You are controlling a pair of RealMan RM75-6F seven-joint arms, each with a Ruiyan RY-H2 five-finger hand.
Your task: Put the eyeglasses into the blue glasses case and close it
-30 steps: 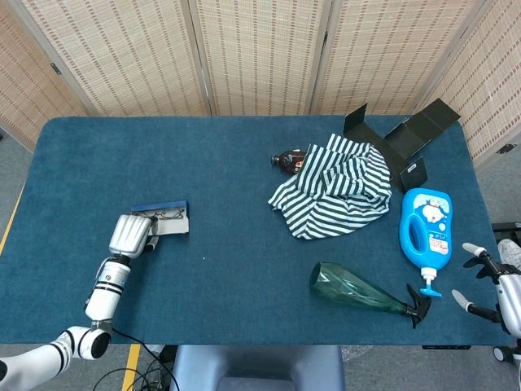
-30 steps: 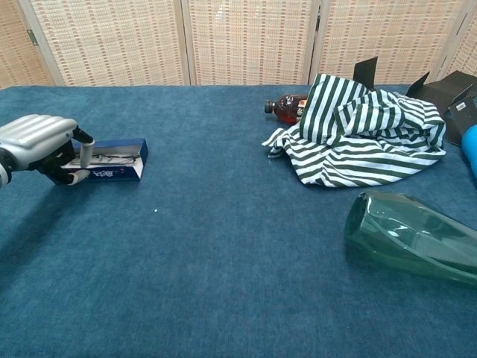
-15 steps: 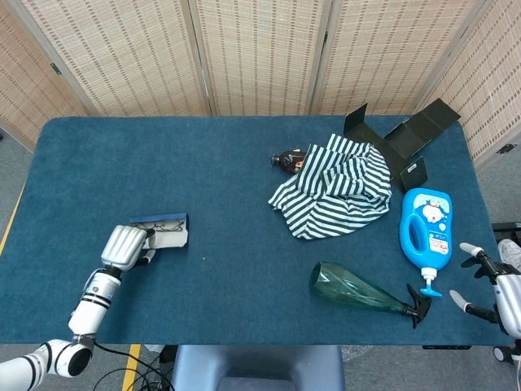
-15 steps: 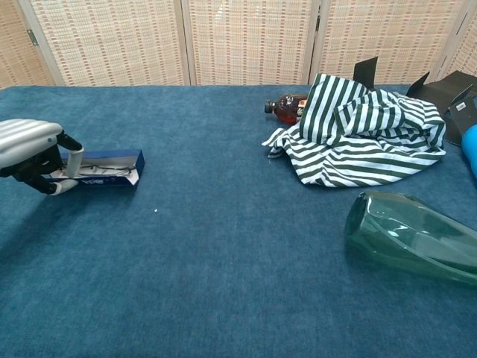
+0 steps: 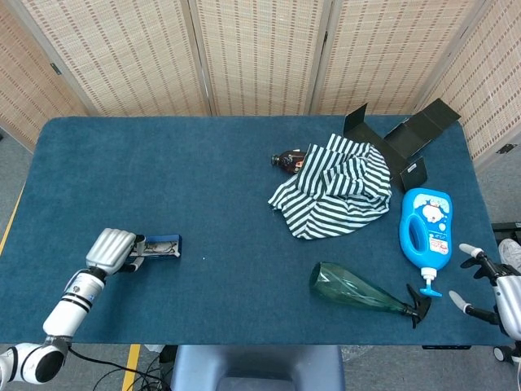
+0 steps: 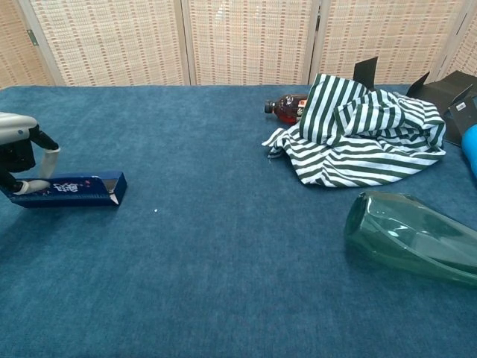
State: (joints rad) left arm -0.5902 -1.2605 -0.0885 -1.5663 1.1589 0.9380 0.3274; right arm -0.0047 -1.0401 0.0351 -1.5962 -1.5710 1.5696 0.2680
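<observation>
Head view: left robot hand (image 5: 110, 249) grips blue case (image 5: 159, 245).

Blue glasses case (image 6: 71, 189): slim rectangular box, dark blue, white lettering along its long side. Lies flat on counter, long axis sideways, one end gripped in left hand (image 5: 111, 251), rest jutting out from fingers toward counter's middle. From above, top face looks pale and partly uncovered. Thin-framed eyeglasses visible inside.
</observation>
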